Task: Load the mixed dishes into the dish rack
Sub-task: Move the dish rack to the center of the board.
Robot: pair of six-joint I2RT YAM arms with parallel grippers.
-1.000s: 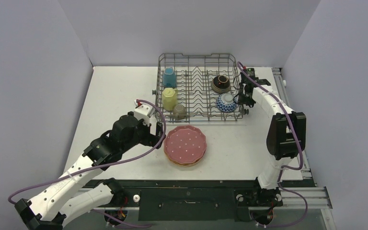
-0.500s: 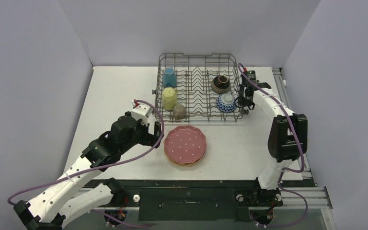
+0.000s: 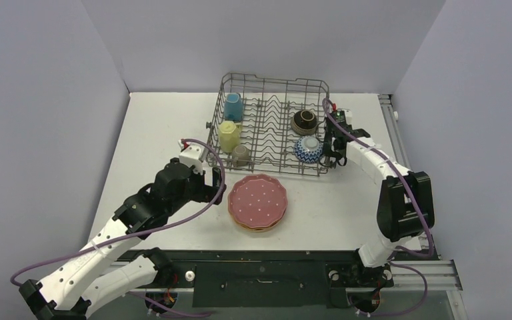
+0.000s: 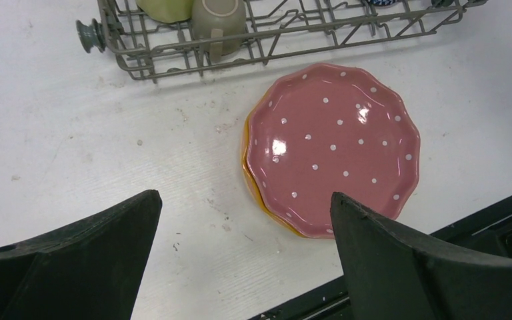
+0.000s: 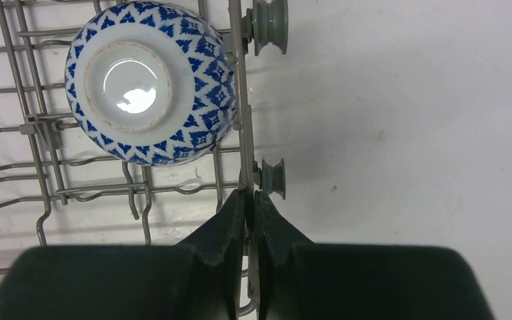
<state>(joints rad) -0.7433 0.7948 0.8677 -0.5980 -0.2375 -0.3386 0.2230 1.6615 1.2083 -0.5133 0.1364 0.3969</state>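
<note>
Grey wire dish rack (image 3: 277, 81) has slid leftward and turned slightly on the table (image 3: 160, 120) over the last second. The right gripper (image 5: 248, 195) has meanwhile clamped shut on the rack's right side wire, beside the blue-white patterned bowl (image 5: 150, 83). The left gripper (image 4: 243, 200) hangs wide open and empty just left of the pink dotted plate (image 4: 333, 147), which lies atop an orange plate (image 4: 246, 167) in front of the rack; the rack is probably being repositioned before these plates are loaded.
</note>
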